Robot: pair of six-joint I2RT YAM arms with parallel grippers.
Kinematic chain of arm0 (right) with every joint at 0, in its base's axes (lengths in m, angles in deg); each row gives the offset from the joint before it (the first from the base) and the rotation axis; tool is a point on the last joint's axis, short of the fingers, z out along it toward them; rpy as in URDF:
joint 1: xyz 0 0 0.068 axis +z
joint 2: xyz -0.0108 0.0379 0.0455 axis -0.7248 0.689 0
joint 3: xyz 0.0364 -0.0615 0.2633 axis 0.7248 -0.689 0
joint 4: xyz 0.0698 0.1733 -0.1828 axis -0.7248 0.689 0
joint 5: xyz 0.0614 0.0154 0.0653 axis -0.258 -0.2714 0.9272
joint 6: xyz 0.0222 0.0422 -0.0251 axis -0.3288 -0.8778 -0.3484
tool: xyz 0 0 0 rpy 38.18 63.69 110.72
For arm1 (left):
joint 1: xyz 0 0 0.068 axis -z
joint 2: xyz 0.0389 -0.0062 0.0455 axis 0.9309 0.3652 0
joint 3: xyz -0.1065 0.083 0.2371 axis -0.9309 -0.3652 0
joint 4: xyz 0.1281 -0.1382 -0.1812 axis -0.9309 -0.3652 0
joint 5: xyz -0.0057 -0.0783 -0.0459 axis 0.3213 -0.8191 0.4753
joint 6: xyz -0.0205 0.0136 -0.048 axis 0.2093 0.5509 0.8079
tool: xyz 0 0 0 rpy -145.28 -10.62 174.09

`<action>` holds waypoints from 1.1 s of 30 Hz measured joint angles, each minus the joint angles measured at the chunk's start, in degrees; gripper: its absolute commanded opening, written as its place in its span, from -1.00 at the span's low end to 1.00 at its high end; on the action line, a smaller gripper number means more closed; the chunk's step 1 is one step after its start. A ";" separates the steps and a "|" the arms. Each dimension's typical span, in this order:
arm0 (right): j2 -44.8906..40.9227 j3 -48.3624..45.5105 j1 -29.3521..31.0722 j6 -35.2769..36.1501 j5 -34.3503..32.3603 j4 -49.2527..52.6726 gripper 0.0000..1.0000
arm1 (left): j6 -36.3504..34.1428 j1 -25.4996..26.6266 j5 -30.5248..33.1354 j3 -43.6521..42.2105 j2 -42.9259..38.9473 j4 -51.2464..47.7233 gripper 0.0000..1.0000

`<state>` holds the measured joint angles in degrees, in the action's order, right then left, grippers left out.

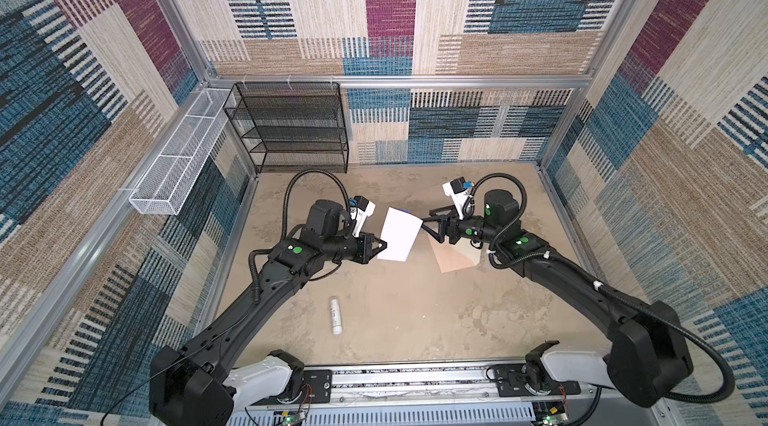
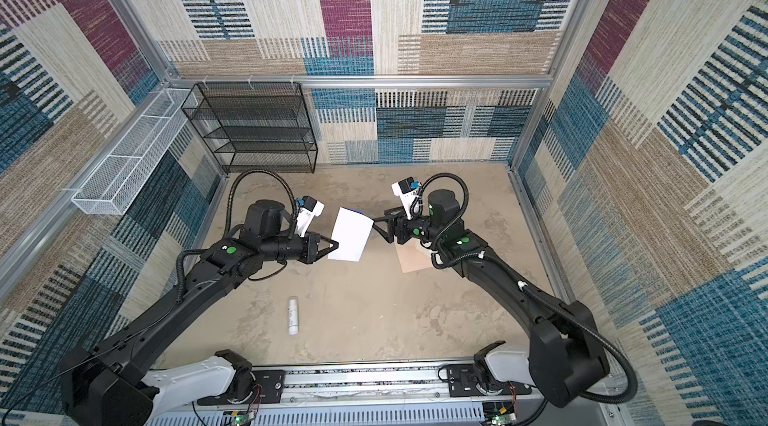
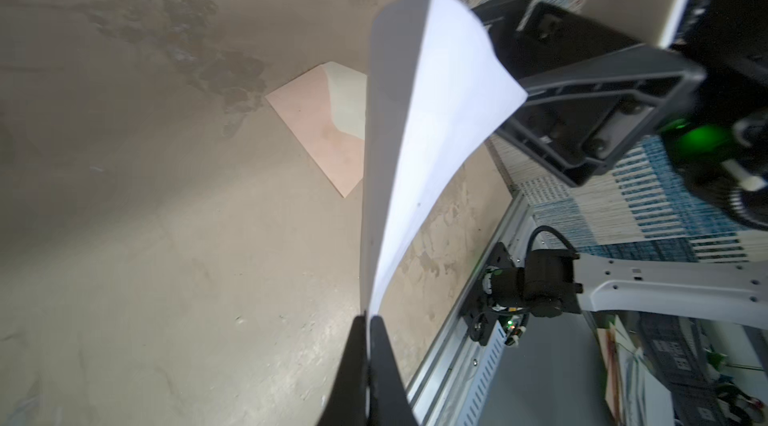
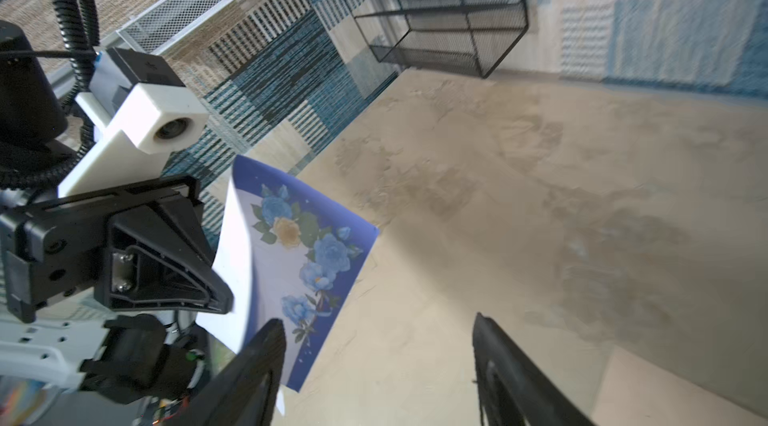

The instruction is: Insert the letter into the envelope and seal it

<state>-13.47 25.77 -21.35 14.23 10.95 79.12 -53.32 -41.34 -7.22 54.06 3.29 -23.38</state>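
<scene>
Letter (image 3: 436,112) edge in left tool (image 3: 368,318), envelope (image 3: 318,129) part-hidden

White letter (image 1: 399,237) aloft, curled, peach envelope (image 1: 452,258) lying flat, open

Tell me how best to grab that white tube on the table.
Probably across its middle, from straight above: the white tube lies on its side on the table, nothing near it, so jaws could straddle its long sides.

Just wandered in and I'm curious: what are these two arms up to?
The left gripper is pinched shut on one edge of the letter, holding it above the table. The right gripper is open beside the opposite edge. The envelope lies on the table nearby, flap open, letter not yet inside.
</scene>
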 measured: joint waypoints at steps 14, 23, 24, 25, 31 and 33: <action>-9.68 4.76 5.05 31.95 5.29 10.12 0.36 | -18.75 9.66 11.32 4.76 -2.84 -9.29 -1.00; -7.06 10.88 6.64 43.17 8.72 19.54 0.37 | -31.28 16.59 17.81 5.22 -4.63 -11.43 -1.00; -6.47 11.63 6.82 43.78 9.27 20.50 0.37 | -32.33 17.20 18.45 5.29 -4.61 -11.74 -1.00; -5.90 12.20 7.15 44.30 9.66 21.20 0.37 | -32.81 17.68 18.58 5.35 -4.57 -11.96 -1.00; -3.32 13.90 9.25 45.31 11.91 26.97 0.24 | -38.38 19.69 22.91 5.68 -4.55 -12.66 -1.00; -3.32 13.73 9.64 45.35 12.13 28.00 0.20 | -38.99 20.06 23.15 5.68 -4.57 -12.66 -1.00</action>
<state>-16.79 39.49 -11.71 59.58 23.08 107.12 -92.32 -21.27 15.93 59.74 -1.27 -36.04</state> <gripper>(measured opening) 0.613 0.049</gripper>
